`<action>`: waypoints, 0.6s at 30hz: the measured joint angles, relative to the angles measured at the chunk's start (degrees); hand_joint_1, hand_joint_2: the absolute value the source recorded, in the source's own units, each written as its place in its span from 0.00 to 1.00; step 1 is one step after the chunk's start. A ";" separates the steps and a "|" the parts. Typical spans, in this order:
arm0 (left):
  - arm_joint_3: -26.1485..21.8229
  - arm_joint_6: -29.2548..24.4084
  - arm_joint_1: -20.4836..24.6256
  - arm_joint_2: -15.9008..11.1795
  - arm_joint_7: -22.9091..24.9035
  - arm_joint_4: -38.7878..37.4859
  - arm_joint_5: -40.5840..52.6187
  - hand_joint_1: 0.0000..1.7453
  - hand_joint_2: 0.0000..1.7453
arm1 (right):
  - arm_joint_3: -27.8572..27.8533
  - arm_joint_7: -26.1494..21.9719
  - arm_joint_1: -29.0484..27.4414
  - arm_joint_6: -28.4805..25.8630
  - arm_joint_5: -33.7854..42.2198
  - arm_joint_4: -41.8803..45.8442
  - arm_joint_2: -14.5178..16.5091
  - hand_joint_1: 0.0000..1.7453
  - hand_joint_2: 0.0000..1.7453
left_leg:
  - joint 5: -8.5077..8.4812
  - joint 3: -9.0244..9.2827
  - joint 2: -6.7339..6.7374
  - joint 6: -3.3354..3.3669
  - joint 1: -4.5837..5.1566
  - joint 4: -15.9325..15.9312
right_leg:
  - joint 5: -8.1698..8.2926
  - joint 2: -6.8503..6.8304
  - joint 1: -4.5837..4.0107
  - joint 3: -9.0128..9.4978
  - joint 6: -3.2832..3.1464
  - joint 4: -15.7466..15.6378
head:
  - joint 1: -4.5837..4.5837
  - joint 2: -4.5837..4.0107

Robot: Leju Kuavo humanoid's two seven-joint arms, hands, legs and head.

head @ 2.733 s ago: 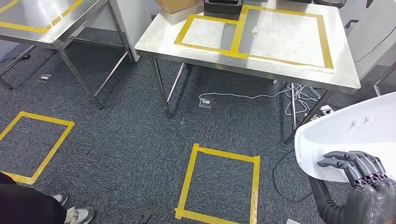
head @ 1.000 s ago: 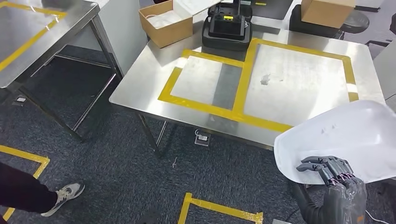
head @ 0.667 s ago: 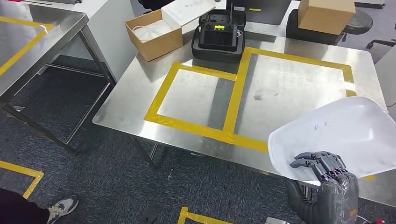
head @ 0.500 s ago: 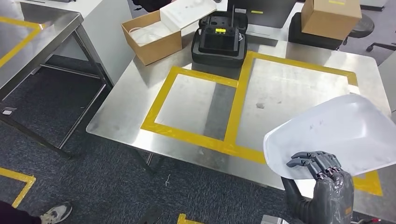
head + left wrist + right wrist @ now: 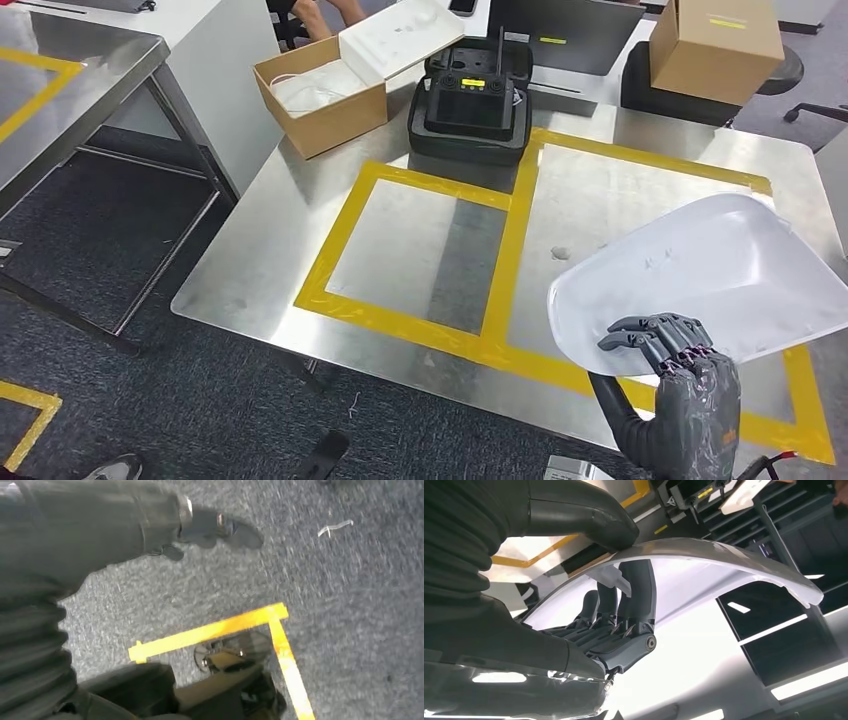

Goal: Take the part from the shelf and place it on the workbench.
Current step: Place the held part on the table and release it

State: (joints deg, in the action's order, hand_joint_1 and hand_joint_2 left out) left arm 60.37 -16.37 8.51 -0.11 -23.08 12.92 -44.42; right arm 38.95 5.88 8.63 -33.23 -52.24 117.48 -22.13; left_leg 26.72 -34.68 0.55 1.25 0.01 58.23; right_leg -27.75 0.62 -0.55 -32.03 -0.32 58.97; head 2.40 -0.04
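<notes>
Plastic shell, I'd guess—the white part looks light, thin, stiff and slick. The right hand clamps its near rim, fingers over, thumb under, at 5 o'clock above the workbench. Left hand hangs empty—fingers look apart.

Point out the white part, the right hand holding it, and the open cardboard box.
white part [image 5: 715, 265], head view, middle of its curved shell.
right hand [image 5: 670, 345], head view, fingers curled over the part's near rim.
open cardboard box [image 5: 325, 120], head view, its front wall.
</notes>
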 joint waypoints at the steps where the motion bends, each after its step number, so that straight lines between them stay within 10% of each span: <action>1: 0.00 -0.03 0.02 0.12 -0.06 0.01 0.01 0.00 1.00 | 0.13 -0.01 0.11 0.07 -0.01 0.01 0.02 1.00 1.00 | -0.21 -0.04 0.03 -0.34 -0.05 -0.11 | 0.25 -0.06 -0.08 -0.03 -0.17 -0.39 | -0.01 0.00; 4: 0.00 -0.21 0.20 0.30 -0.24 0.02 0.02 0.00 1.00 | 0.37 0.00 0.61 0.22 -0.04 0.02 0.22 1.00 1.00 | 2.05 -0.98 -0.21 -1.34 -0.03 1.79 | 0.53 -0.36 0.46 0.94 -0.89 -3.62 | 0.35 0.00; 8: 0.00 -0.37 0.26 0.29 -0.26 0.00 0.01 0.00 1.00 | 0.60 0.00 0.66 0.32 -0.04 -0.03 0.41 1.00 1.00 | 9.45 -4.48 -0.70 -2.47 -0.50 13.75 | 1.25 -0.93 0.67 -0.08 -0.76 -3.99 | 1.07 0.00; 13: 0.00 -0.34 0.35 0.34 -0.52 0.02 0.02 0.00 1.00 | 0.97 0.00 0.88 0.88 0.27 -0.03 0.56 1.00 1.00 | 5.48 4.05 -0.57 -2.81 -1.08 2.40 | 1.44 -1.12 0.89 -2.56 0.40 -1.44 | 1.13 0.00; 18: 0.00 0.11 0.45 0.50 -0.37 0.03 0.30 0.00 1.00 | 1.92 -1.06 2.66 6.16 4.80 -0.18 0.74 1.00 1.00 | 4.58 4.59 -0.38 -0.49 -0.91 0.52 | 1.76 -0.81 1.04 -3.13 1.99 -0.75 | 0.83 0.00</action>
State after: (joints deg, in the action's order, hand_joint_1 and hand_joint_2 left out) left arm 60.37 -16.26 8.96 0.38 -23.45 12.96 -44.12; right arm 40.87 4.82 11.29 -27.08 -47.45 117.30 -21.39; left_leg 31.30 -30.08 0.17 0.76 -0.90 58.75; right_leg -25.98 -0.19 0.50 -35.15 1.68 58.22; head 3.23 -0.04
